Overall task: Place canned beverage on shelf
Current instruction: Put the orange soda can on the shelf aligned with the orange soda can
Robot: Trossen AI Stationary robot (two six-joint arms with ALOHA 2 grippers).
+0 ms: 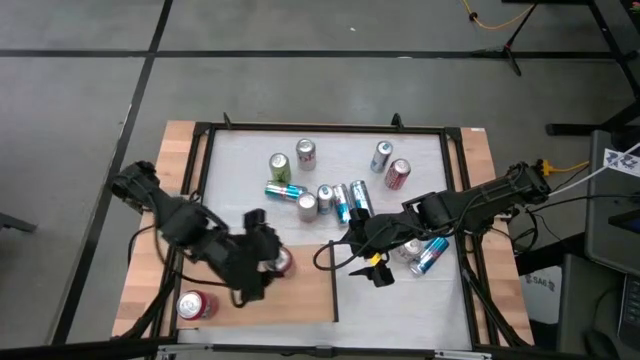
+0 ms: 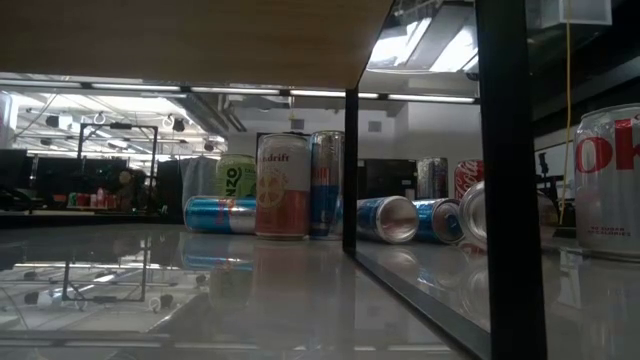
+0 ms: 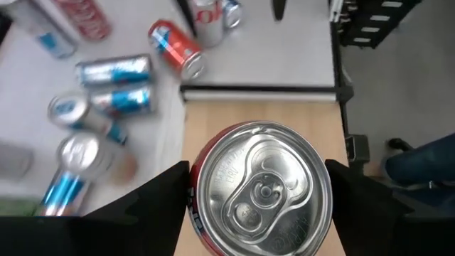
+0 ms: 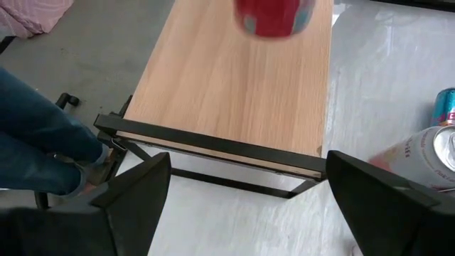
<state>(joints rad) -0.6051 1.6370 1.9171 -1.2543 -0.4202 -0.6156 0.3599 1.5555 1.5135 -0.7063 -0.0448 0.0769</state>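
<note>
The shelf [image 1: 300, 295] is a light-brown wooden panel at the table's near left, raised on a black frame; the low view looks under its underside [image 2: 180, 40]. My left gripper [image 1: 268, 262] is over the shelf's far right part, shut on a red canned beverage [image 3: 259, 188] with a silver top. A second red can [image 1: 197, 305] stands upright on the shelf's near left part. My right gripper [image 1: 368, 262] hangs open over the white table, just right of the shelf's dark edge strip [image 4: 213, 146], with nothing between its fingers. My left gripper pinches the can's round wall just below its top rim [image 3: 195, 192] between its two fingers, one on either side. The fingers come slanting down from the table's left, and the can's top faces back toward the wrist. The can's bottom is hidden by the can itself.
Several cans stand or lie on the white table beyond the shelf [image 1: 305, 152] [image 1: 340, 200] [image 1: 397, 173], and one lies by my right arm [image 1: 430, 255]. A black frame post [image 2: 510, 170] stands at the shelf's edge. A person's leg [image 4: 35, 142] is beside the table.
</note>
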